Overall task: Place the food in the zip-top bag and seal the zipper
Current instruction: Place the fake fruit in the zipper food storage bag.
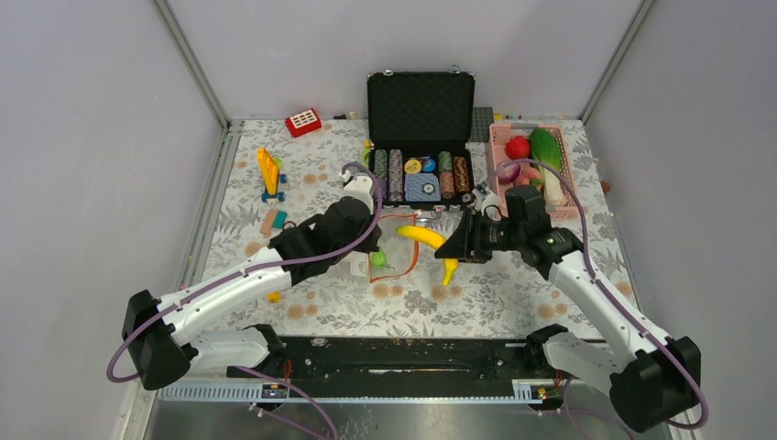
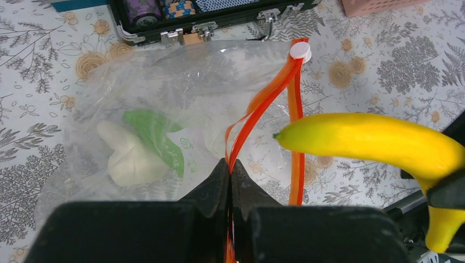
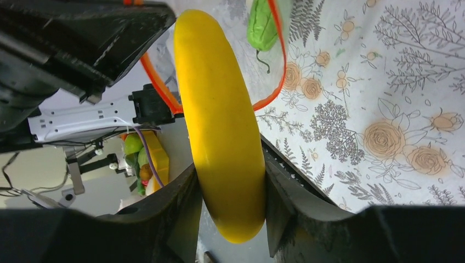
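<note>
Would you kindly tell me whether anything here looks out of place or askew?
Nothing is spilled or damaged. Only the zipper looks askew: the left fingers pinch one lip up into a twisted loop while the other lies straight on the table. The right fingers hold the banana at the mouth of the bag.

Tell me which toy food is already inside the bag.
The green-and-white cabbage: it lies inside the clear bag; the banana is outside, in the right gripper.

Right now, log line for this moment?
left fingers: shut on zipper | right fingers: gripping banana, tip near bag mouth | cabbage: inside bag
</note>
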{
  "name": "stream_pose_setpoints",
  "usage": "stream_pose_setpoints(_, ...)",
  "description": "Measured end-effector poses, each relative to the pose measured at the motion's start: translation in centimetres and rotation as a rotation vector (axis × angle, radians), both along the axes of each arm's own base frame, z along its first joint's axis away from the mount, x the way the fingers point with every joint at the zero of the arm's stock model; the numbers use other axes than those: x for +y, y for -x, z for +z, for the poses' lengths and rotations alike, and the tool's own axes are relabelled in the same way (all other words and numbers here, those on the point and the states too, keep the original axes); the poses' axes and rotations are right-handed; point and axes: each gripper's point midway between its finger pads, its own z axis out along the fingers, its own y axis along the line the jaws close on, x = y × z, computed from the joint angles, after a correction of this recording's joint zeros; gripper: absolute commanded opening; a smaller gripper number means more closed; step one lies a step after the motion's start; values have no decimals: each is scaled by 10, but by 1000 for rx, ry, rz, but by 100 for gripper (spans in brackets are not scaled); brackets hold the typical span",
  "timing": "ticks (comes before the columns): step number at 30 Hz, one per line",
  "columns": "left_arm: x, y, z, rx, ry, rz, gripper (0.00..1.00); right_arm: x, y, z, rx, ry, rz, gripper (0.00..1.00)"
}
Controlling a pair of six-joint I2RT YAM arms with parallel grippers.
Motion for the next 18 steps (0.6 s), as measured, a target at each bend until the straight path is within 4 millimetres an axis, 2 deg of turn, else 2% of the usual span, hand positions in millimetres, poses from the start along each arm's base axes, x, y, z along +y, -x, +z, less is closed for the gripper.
stream_pose_setpoints(5, -6, 4, 1, 4, 9, -48, 0, 9, -6, -8, 108, 23, -4, 10)
stream_pose_setpoints(9, -14, 10, 2, 11, 19, -105, 0, 21, -11, -6, 158, 29, 5, 11)
stream_pose_setpoints(13, -22, 16, 4, 9, 31, -157, 0, 33, -22, -4, 194, 29, -44, 11)
stream_pose_setpoints(18, -28, 22, 5, 7, 33, -195, 0, 42, -36, -15, 275, 32, -131, 14)
